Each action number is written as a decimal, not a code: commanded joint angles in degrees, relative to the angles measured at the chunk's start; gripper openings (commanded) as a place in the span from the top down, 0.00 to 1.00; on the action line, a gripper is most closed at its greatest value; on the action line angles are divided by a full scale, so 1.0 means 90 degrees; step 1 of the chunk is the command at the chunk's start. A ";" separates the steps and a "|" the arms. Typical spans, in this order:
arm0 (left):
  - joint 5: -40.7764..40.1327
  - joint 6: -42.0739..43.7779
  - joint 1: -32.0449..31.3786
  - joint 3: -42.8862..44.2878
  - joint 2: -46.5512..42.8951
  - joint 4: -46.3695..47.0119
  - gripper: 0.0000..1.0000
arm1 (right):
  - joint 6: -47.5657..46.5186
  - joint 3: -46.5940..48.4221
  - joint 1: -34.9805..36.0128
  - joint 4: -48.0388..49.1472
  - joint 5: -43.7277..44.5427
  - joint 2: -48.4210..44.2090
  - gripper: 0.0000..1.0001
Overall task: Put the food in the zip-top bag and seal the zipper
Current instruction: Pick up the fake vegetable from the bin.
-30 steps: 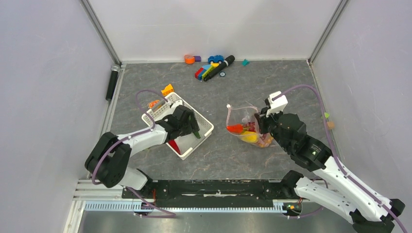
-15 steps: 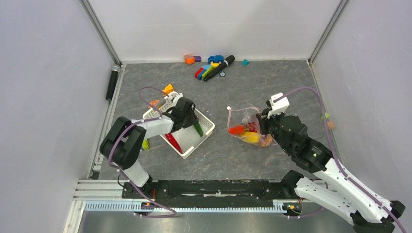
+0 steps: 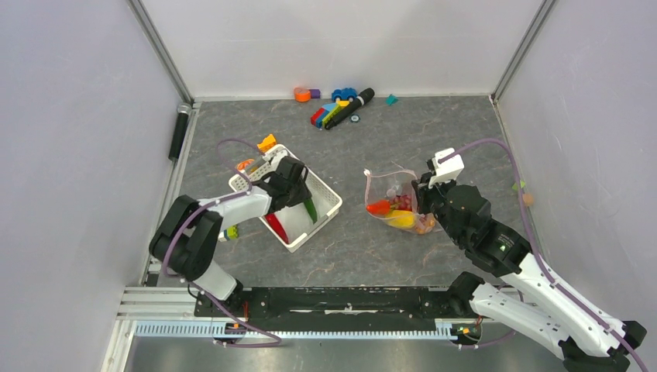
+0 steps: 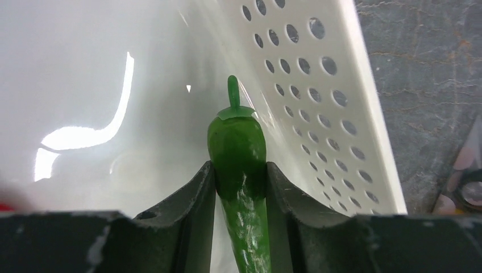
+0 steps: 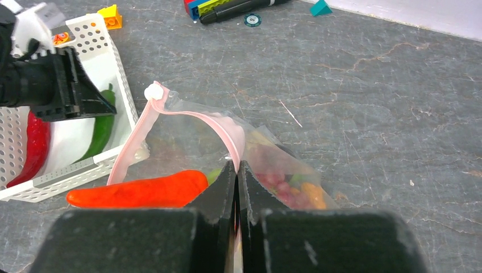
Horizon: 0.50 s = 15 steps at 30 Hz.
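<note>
left tool (image 4: 239,168) clamped on green chilli (image 4: 236,139), right tool (image 5: 236,169) pinching zipper (image 5: 190,116)

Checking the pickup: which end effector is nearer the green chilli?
Left: the left end effector grips the green chilli in the basket; the right end effector is apart, pinching the zipper.

Top cam looks steeply down from behind; wrist cams close-up: L inside basket (image 4: 341,85), R on bag (image 5: 182,142) plus basket.
</note>
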 commanded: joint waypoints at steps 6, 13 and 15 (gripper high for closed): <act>-0.0339 0.0374 -0.0007 -0.0503 -0.2149 0.0290 0.98 | -0.0062 0.0014 -0.0004 0.0226 0.0239 -0.0050 0.94; 0.0642 0.0723 -0.0333 -0.0491 -0.3240 0.1273 0.98 | -0.0083 0.0062 -0.0004 0.0207 0.0132 -0.0057 0.94; 0.0525 0.0919 -0.0527 -0.0365 -0.3406 0.1275 0.98 | -0.0068 0.0045 -0.0001 0.0200 0.0098 -0.0074 0.94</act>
